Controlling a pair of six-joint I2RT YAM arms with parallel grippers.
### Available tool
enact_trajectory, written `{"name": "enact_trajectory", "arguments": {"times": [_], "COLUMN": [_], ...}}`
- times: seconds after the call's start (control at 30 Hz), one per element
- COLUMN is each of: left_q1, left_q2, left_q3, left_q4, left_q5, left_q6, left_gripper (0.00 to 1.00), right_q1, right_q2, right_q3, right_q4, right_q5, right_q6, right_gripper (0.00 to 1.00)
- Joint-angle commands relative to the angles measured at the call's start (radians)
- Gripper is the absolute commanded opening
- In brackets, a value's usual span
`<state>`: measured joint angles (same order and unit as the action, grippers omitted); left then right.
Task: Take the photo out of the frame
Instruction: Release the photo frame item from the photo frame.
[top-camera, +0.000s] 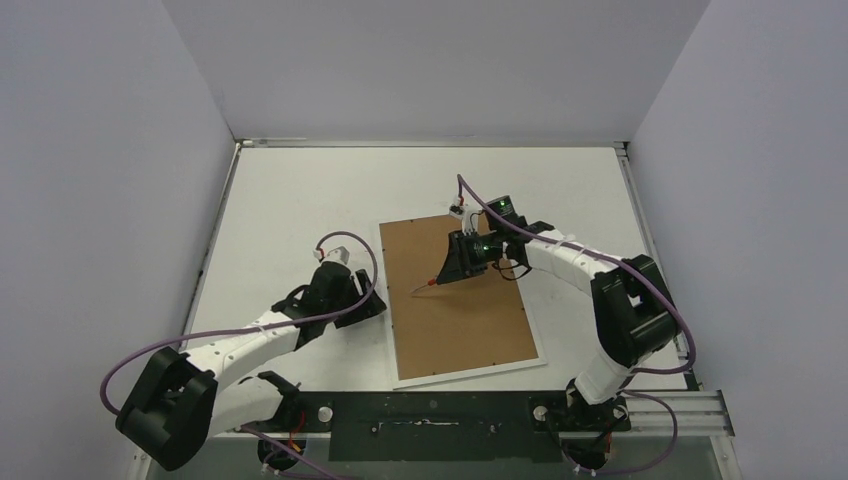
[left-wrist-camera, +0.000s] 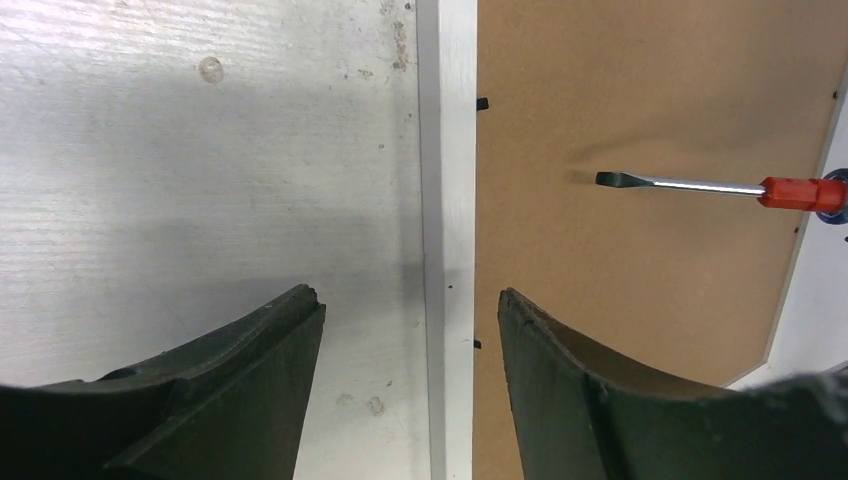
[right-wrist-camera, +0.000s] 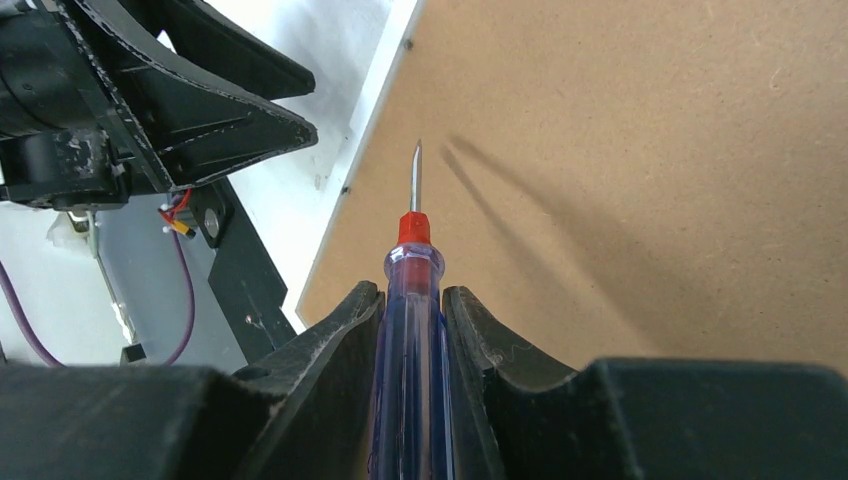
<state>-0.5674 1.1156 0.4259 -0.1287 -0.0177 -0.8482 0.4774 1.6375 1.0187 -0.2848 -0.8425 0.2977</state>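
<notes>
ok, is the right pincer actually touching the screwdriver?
Touching. Right wrist view: the right pincer has both fingers pressed against the blue handle of the screwdriver, no gap either side.

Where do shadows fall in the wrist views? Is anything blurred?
Right wrist: the red-and-blue screwdriver throws a long shadow rightward over the brown fibreboard back of the frame; its near handle looks soft. Left wrist: a broad grey shadow lies on the white table.
</notes>
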Motion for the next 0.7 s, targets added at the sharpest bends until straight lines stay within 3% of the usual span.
{"name": "enact_trajectory", "arguments": {"times": [0.0,0.1,0.2,0.5,0.67], "left_q1": [0.004,0.004,0.004,0.004,0.003], "left_q2": [0.033,0.056,0.091,0.167,0.209], "left_q3": [0.012,0.005,0.004,-0.036,-0.041], "left_q4": [0.061,0.081,0.113,0.234,0.231], "left_q5": [0.049,0.050,0.048,0.056,0.045], "left_q6": [0.032,0.021,0.011,-0.034,-0.041], "left_gripper": [0.62,0.61,0.45,0.43,0.24], "right_q1": [-0.003,-0.002,-0.001,0.012,0.021], "right_q2": [0.018,0.045,0.077,0.161,0.192], "right_q3": [0.072,0.085,0.097,0.146,0.155], "right_q4": [-0.004,0.021,0.052,0.106,0.139], "right_q5": [-0.054,-0.062,-0.082,-0.091,-0.100], "right_q6": [-0.063,-0.052,-0.034,0.000,0.020], "right_gripper": [0.00,0.00,0.00,0.00,0.00]}}
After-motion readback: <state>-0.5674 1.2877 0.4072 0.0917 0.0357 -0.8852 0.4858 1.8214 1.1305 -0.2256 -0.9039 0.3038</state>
